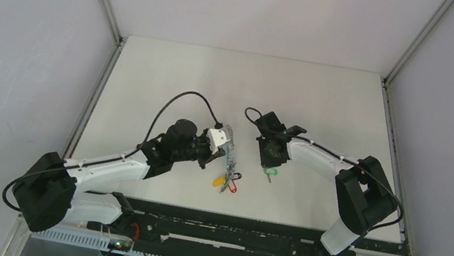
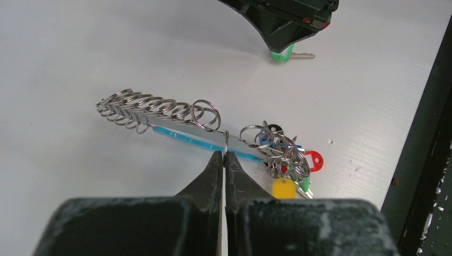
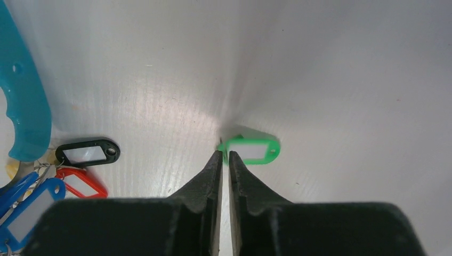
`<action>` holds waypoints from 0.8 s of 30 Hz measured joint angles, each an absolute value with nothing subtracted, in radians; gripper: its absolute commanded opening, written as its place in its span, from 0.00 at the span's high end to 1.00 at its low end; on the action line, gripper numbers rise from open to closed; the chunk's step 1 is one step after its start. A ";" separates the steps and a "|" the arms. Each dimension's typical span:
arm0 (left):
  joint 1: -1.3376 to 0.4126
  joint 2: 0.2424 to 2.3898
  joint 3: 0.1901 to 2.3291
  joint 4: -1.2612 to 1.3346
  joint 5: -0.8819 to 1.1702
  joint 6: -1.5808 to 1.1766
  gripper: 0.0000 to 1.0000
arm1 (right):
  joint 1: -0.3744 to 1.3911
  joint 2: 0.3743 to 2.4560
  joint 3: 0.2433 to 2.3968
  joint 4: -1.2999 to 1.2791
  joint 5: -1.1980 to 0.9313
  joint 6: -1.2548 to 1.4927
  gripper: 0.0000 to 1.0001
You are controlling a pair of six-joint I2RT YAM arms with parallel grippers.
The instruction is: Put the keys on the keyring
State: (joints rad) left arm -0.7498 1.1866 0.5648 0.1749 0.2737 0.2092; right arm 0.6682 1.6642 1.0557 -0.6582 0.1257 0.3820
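The keyring, a blue band strung with many silver rings, hangs above the white table. It also shows in the top view. My left gripper is shut on one thin silver ring on the band. The yellow-headed key lies in the bunch of tagged keys at the band's end; I cannot tell whether it is attached. The green-headed key lies apart on the table, to the right. My right gripper is shut on the left edge of its head. In the top view this gripper hides little of the key.
Red, black and blue tagged keys are bunched at the band's end, near the table's front edge. A black rail runs along that edge. Grey walls enclose the table on three sides.
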 measured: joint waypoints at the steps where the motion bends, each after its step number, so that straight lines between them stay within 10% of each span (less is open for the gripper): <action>1: -0.750 1.187 0.565 0.174 0.274 0.210 1.00 | 0.668 1.664 1.057 -0.657 0.127 0.385 0.85; 24: -0.750 1.187 0.565 0.174 0.274 0.210 1.00 | 0.702 1.657 1.055 -0.617 0.133 0.259 0.78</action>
State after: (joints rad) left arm -0.7498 1.1870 0.5648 0.1738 0.2741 0.2096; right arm 0.7017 1.6573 1.0554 -0.6170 0.1329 0.2588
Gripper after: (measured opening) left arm 0.009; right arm 0.229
